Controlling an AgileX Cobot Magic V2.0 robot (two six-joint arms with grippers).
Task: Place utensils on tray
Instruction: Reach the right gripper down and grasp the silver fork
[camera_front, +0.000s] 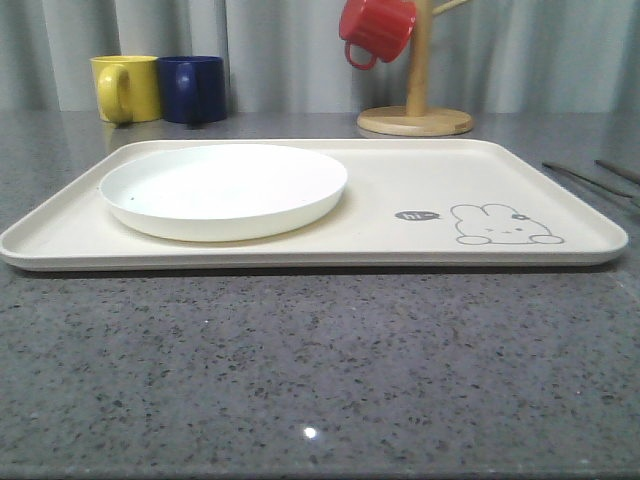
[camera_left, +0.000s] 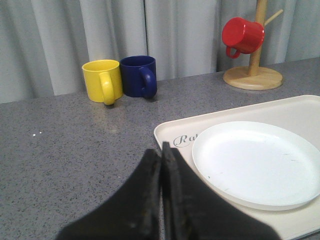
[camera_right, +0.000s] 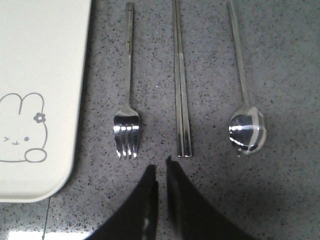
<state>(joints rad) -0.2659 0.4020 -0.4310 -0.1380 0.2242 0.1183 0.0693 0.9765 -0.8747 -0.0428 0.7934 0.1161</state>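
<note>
The cream tray (camera_front: 430, 175) lies across the middle of the counter, and the round white plate (camera_front: 222, 187) rests on its left half. In the right wrist view a fork (camera_right: 128, 100), a pair of steel chopsticks, and a spoon (camera_right: 246, 130) lie side by side on the counter beside the tray's rabbit end (camera_right: 40, 75). In the front view they are thin dark lines (camera_front: 585, 180) at the far right. My right gripper (camera_right: 161, 164) hovers just short of the fork's tines, fingers nearly together and holding nothing. My left gripper (camera_left: 161, 150) is shut and empty at the tray's corner (camera_left: 170, 131), near the plate (camera_left: 255, 160).
A yellow mug (camera_front: 125, 88) and a navy mug (camera_front: 192, 88) stand at the back left. A wooden mug tree (camera_front: 415, 118) holding a red mug (camera_front: 378, 30) stands behind the tray. Grey speckled counter (camera_front: 320, 370) stretches in front of the tray.
</note>
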